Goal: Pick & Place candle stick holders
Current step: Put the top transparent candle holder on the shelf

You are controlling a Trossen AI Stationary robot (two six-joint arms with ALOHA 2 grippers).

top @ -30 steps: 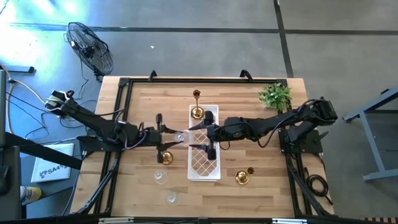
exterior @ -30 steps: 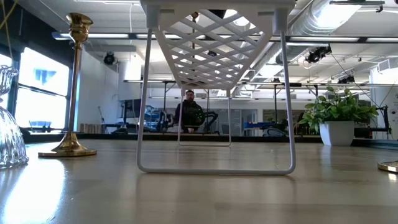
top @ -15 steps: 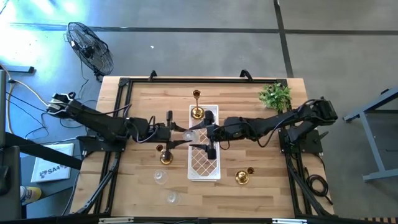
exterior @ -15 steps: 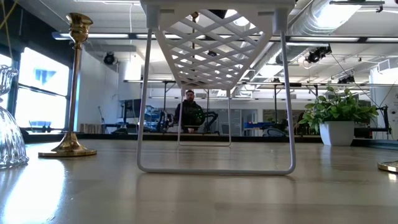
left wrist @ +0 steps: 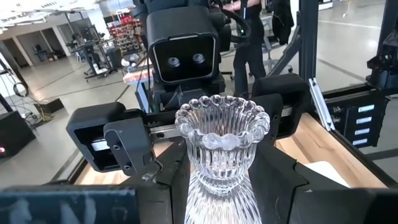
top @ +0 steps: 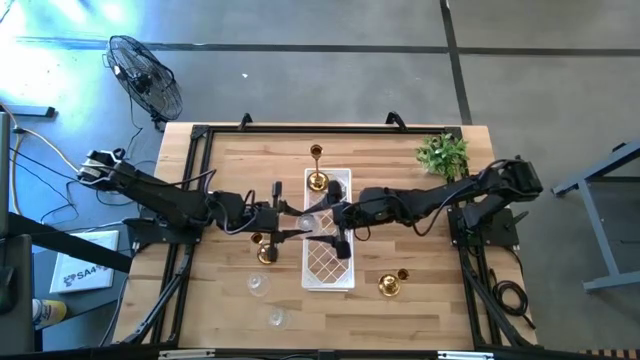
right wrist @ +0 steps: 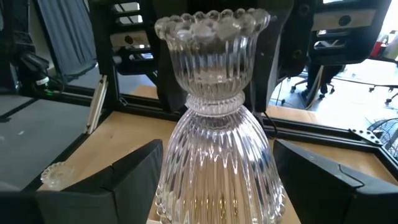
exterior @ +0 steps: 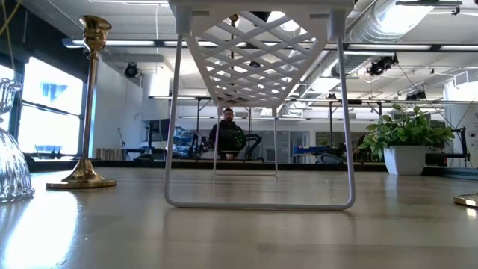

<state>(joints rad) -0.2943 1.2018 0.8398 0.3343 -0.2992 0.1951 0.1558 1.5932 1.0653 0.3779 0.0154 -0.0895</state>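
Observation:
A clear ribbed glass candle stick holder (left wrist: 221,134) (right wrist: 214,106) stands upright in the air over the left edge of the white lattice tray (top: 328,262). My left gripper (top: 298,222) is shut on it, reaching in from the table's left. My right gripper (top: 335,225) faces it from the right and is open. Its two fingers (right wrist: 124,180) stand wide on either side of the holder, apart from the glass. A brass holder (top: 318,180) stands at the tray's far end. Another brass one (top: 266,250) (exterior: 84,104) rests on its round base left of the tray. My left gripper pinches the glass holder's flared lower body (left wrist: 202,186) between its two fingers (left wrist: 177,180). The fingers lie level and come from the table's left. The holder stays upright, cup end up, lifted clear of the table.
Two more glass holders (top: 258,285) (top: 275,318) stand near the front left. A brass holder (top: 388,285) stands front right of the tray. A green plant (top: 443,153) sits at the far right corner. The tray stands on wire legs (exterior: 172,149). A person shows in the room behind.
My left gripper has carried the glass holder toward the table's right, from beside the tray to its left edge and in between the right gripper's open fingers. The holder has stayed upright. The right arm has kept still.

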